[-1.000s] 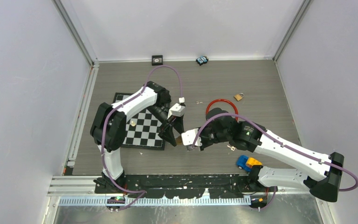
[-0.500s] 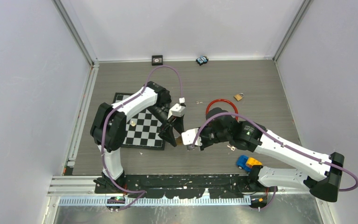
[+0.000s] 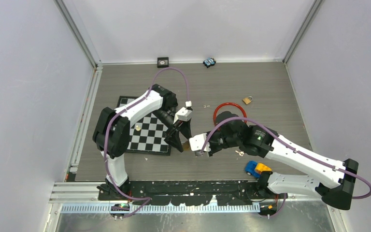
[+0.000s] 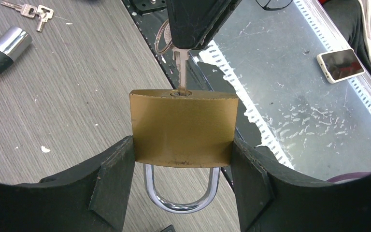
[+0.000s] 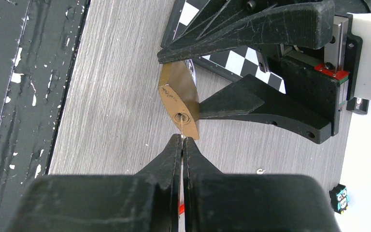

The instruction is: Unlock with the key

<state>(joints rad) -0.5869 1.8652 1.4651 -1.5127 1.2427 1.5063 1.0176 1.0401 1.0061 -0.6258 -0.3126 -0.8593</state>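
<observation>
Right arm (image 3: 294, 152) shifted slightly, chessboard (image 3: 147, 130) beside padlock (image 4: 183, 128)

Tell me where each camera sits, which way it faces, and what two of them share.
Top external: high behind the bases, looking down on the table; both arms show whole.
Left wrist: on the left arm, facing along the left gripper at the brass padlock it clamps; its two fingers show.
Right wrist: on the right arm, facing along the right gripper, shut on the key, toward the keyhole; its fingers show.
Shared: both wrist views see the brass padlock and the other arm's gripper.
</observation>
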